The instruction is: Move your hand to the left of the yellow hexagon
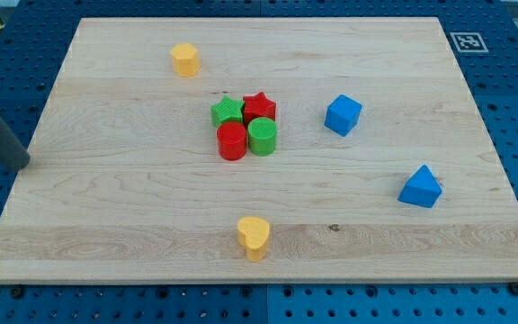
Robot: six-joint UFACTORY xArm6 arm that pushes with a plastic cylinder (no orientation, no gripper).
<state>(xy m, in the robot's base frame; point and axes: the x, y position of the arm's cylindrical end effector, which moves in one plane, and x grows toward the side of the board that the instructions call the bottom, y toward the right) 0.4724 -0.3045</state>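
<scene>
While my tip (23, 162) sits at the frame's left edge, apparently just off the board, the yellow hexagon (185, 59) waits upper left; no fingers exist, just a rod.

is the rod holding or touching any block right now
Nothing is held. My tip sits at the board's left edge, apart from every block; the yellow hexagon lies up and to its right.
</scene>
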